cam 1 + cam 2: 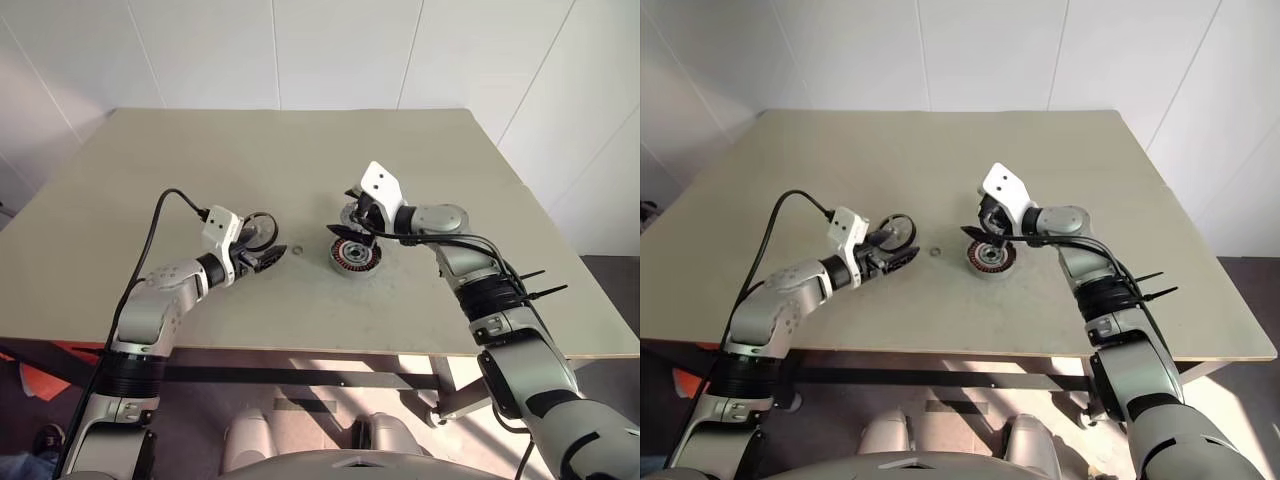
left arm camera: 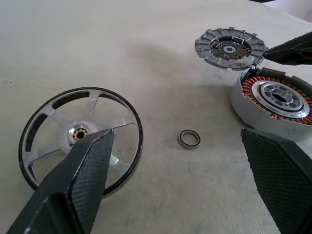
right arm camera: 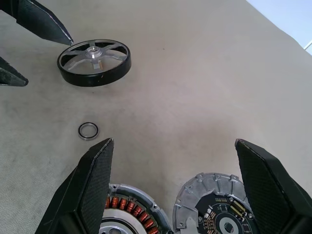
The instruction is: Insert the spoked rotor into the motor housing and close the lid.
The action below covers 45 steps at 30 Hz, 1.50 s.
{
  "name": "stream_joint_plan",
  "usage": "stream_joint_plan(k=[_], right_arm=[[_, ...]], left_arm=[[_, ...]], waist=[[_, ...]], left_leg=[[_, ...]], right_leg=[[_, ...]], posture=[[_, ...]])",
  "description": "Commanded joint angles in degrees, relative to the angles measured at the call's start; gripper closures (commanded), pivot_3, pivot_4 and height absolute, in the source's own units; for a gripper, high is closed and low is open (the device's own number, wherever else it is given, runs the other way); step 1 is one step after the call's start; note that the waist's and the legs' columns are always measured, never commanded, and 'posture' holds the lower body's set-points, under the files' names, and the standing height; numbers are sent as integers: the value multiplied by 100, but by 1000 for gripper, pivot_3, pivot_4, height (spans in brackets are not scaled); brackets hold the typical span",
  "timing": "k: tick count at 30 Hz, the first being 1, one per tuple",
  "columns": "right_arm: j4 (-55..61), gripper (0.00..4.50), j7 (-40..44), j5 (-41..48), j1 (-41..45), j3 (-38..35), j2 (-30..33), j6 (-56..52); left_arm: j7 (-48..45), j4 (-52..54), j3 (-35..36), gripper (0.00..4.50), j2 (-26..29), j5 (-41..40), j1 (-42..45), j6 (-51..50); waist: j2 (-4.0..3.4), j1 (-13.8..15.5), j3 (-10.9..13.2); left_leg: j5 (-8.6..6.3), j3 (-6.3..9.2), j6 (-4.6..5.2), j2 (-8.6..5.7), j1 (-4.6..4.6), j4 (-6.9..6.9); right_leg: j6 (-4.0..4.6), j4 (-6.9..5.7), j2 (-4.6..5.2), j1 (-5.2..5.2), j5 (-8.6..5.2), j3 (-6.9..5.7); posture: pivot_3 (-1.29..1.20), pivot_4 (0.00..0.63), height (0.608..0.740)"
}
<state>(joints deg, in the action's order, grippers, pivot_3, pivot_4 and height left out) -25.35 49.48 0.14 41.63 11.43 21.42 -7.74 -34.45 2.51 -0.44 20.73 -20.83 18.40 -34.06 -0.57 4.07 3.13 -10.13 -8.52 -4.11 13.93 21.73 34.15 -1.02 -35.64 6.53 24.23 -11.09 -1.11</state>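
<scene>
The spoked rotor [image 2: 80, 139] lies flat on the table, a black ring with pale spokes. My left gripper [image 1: 266, 258] is open just in front of it, and one finger [image 2: 83, 170] overlaps its near rim in the left wrist view; nothing is held. The motor housing [image 1: 355, 256] sits to the right with its copper windings [image 2: 253, 92] showing. The silver lid [image 2: 229, 46] lies flat beside the housing on its far side. My right gripper [image 3: 173, 142] hangs open above the housing and the lid, holding nothing.
A small loose washer ring [image 1: 296, 251] lies between the rotor and the housing. The beige table [image 1: 300, 160] stretches wide and bare behind the parts; its front edge [image 1: 300, 350] runs close under both arms.
</scene>
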Motion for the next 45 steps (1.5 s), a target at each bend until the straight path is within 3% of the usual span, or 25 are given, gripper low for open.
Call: stream_joint_plan(k=[1,28,45], right_arm=[[285,23,-48,69,58,-150,82,-1],[301,23,-135,70,68,-122,101,10],[309,23,-209,72,53,-139,92,-7]], left_arm=[[-6,-22,-176,90,-151,22,218,-28],[285,-1304,-986,90,-562,1308,948,514],[263,-1878,-1102,90,-801,1532,1104,479]], waist=[[0,0,0],[0,1,0],[0,26,0]], left_leg=[[0,0,0,0,0,0],[0,0,0,0,1,0],[0,0,0,-1,0,0]], right_leg=[[0,0,0,0,0,0],[0,1,0,0,0,0],[0,2,1,-3,0,0]], posture=[[0,0,740],[0,0,740],[0,0,740]])
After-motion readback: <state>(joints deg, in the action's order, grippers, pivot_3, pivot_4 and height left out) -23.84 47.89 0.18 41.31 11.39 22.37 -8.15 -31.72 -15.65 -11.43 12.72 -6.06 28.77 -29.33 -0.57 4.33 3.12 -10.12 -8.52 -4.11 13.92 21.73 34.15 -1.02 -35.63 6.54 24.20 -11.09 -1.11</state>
